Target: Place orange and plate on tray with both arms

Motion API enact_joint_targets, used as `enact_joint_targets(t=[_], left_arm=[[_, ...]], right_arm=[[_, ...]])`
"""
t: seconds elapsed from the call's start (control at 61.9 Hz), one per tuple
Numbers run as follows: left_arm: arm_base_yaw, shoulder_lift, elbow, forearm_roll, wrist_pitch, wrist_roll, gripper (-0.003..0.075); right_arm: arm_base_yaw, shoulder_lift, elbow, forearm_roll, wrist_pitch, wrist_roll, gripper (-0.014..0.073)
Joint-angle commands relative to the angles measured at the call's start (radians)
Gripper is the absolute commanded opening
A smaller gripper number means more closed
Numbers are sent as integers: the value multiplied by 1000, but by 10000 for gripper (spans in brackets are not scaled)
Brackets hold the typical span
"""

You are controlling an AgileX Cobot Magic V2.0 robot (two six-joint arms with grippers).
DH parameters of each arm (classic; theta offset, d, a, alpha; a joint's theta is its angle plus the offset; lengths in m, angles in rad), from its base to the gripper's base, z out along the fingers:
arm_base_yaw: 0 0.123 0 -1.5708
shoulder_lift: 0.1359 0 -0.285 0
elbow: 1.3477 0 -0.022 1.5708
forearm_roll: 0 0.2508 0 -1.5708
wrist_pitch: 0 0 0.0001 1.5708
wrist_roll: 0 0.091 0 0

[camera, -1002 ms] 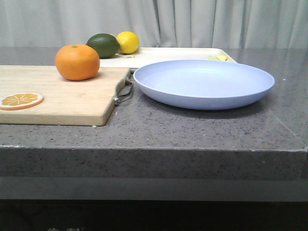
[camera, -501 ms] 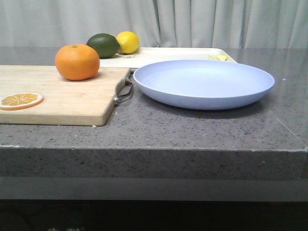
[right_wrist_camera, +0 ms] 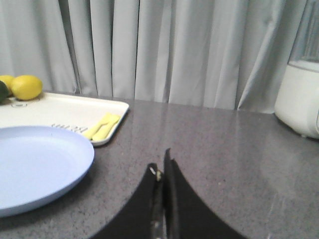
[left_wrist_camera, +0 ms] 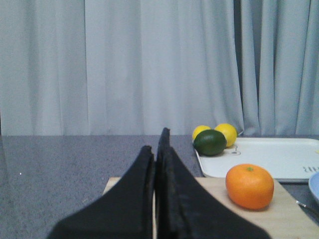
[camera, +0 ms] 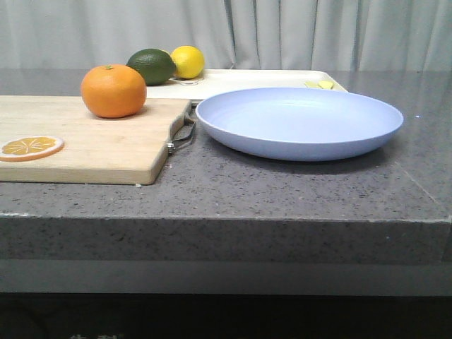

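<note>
The orange (camera: 113, 91) sits on the far right part of a wooden cutting board (camera: 85, 152); it also shows in the left wrist view (left_wrist_camera: 249, 185). The pale lavender-blue plate (camera: 299, 121) rests on the counter right of the board and shows in the right wrist view (right_wrist_camera: 35, 167). The cream-white tray (camera: 247, 80) lies behind them and shows in both wrist views (left_wrist_camera: 269, 157) (right_wrist_camera: 60, 112). My left gripper (left_wrist_camera: 156, 144) is shut and empty, over the board left of the orange. My right gripper (right_wrist_camera: 160, 162) is shut and empty, over the counter right of the plate. Neither gripper shows in the front view.
A lime (camera: 151, 66) and a lemon (camera: 187, 61) sit at the tray's left end. A flat orange slice (camera: 30, 147) lies on the board. Small yellow pieces (right_wrist_camera: 102, 125) lie on the tray's right end. A white appliance (right_wrist_camera: 301, 97) stands far right. Curtains hang behind.
</note>
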Motion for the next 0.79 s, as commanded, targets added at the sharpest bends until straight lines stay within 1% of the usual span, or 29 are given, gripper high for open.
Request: enact_joint_targets(t=[0.0, 0.21, 0.356, 0.614, 0.776], left_arm=[[-6, 45, -118, -11, 27, -4, -18], [-6, 193, -352, -11, 268, -4, -18], [-6, 297, -452, -11, 413, -4, -18], [-6, 377, -462, -11, 441, -4, -18], [-6, 379, -462, -11, 439, -4, -18]], right_arm=[[-5, 41, -113, -9, -22, -7, -70], [-5, 169, -287, -9, 63, -7, -70], [-5, 262, -371, -9, 110, -7, -70], [-5, 378, -392, -9, 212, -7, -70], [-5, 420, -390, -9, 230, -7, -70]])
